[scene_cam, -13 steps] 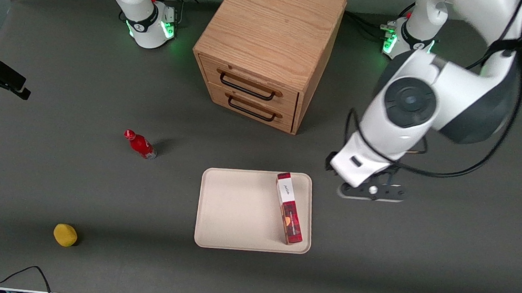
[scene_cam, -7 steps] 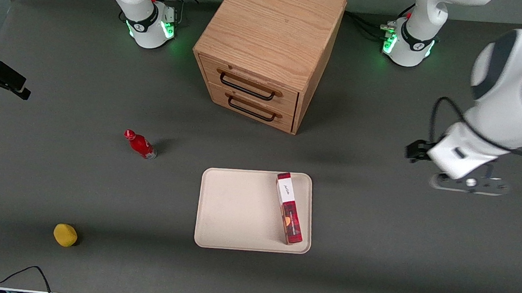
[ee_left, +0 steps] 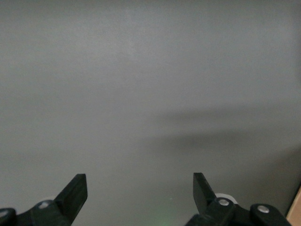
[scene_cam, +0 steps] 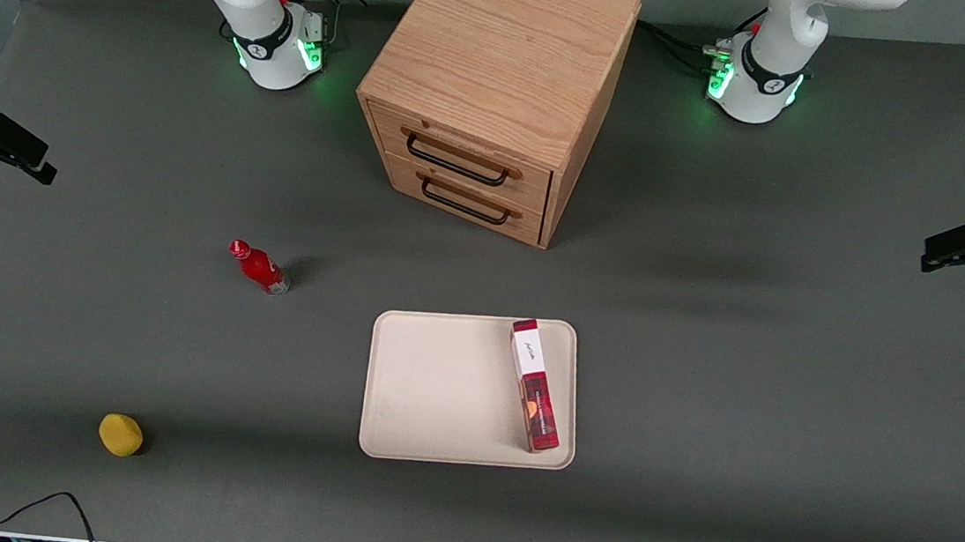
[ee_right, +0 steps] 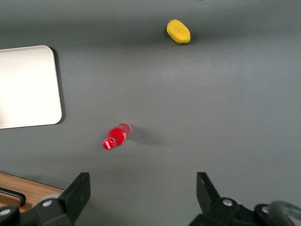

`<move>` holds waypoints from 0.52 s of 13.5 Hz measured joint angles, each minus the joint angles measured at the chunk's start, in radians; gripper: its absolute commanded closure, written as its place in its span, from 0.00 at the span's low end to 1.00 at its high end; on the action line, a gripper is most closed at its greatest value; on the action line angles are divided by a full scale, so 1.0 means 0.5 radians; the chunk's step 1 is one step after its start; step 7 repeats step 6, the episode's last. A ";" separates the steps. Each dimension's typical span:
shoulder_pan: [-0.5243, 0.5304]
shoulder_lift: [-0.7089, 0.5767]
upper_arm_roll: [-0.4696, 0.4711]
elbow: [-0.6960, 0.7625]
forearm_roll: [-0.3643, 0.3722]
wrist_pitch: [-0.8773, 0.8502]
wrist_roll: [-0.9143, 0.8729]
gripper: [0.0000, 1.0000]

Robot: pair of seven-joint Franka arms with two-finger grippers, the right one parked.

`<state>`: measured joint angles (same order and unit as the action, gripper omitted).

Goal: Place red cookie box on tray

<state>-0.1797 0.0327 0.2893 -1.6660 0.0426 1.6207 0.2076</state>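
The red cookie box [scene_cam: 534, 384] lies flat on the cream tray [scene_cam: 435, 390], along the tray's rim toward the working arm's end. Its white label end points away from the front camera. My left gripper [scene_cam: 949, 250] hangs at the working arm's end of the table, well apart from the tray and only partly in the front view. In the left wrist view the gripper [ee_left: 139, 188] is open with only bare grey table between its fingers. A corner of the tray [ee_right: 28, 87] shows in the right wrist view, where the box is out of sight.
A wooden two-drawer cabinet [scene_cam: 500, 87] stands farther from the front camera than the tray. A small red bottle [scene_cam: 260, 267] and a yellow lump [scene_cam: 120, 434] sit toward the parked arm's end. A black cable [scene_cam: 43, 508] lies at the table's near edge.
The left arm has swung away from beside the tray toward its own end of the table, almost leaving the front view. The box and tray have not moved.
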 measured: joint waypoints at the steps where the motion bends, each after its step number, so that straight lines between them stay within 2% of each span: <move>1: -0.001 -0.021 0.011 0.000 0.000 -0.017 0.034 0.00; 7: -0.022 -0.122 0.006 0.008 0.003 -0.076 0.041 0.00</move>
